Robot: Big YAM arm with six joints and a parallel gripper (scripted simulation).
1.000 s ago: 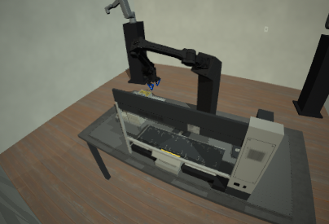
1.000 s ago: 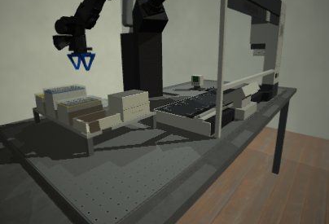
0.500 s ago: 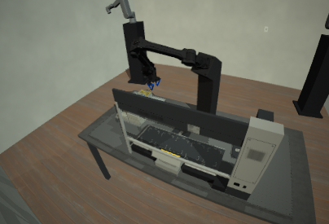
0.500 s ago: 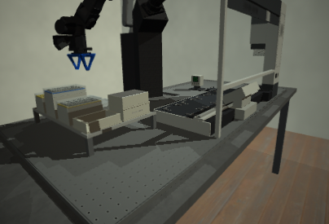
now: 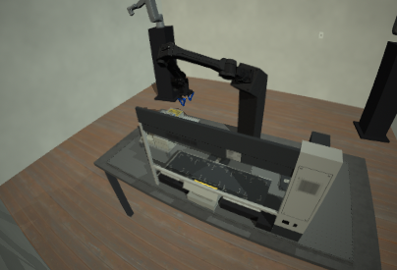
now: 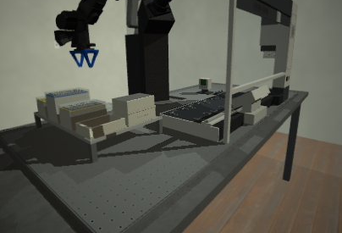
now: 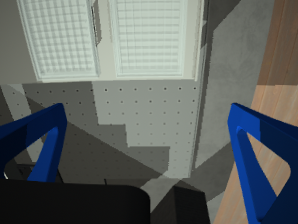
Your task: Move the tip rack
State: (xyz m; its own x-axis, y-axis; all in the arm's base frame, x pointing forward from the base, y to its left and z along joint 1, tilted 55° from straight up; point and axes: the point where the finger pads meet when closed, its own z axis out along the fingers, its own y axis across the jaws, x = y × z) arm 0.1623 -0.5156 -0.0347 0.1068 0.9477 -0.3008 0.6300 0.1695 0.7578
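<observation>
My gripper [image 5: 186, 99] [image 6: 85, 58] [image 7: 147, 112] has blue fingers, stands wide open and holds nothing. It hangs high above the left end of the shelf [image 6: 94, 150]. On the shelf stand a tall covered tip rack with a blue band [image 6: 68, 96], a covered rack with a yellow band [image 6: 82, 109], a low open tray [image 6: 102, 126] and two stacked pale blocks [image 6: 133, 108]. The wrist view shows two gridded rack tops side by side, the left one [image 7: 56, 26] and the right one [image 7: 154, 23], ahead of the fingers. The size labels are too small to read. The dark deck [image 6: 195, 110] [image 5: 216, 170] lies to the right.
A tall frame with a white post [image 6: 229, 60] and a dark top bar [image 5: 216, 135] spans the deck. A pale cabinet [image 5: 314, 183] stands at its far end. A small box with a green face [image 6: 205, 83] sits behind the deck. The arm's black column [image 6: 148, 60] rises behind the shelf.
</observation>
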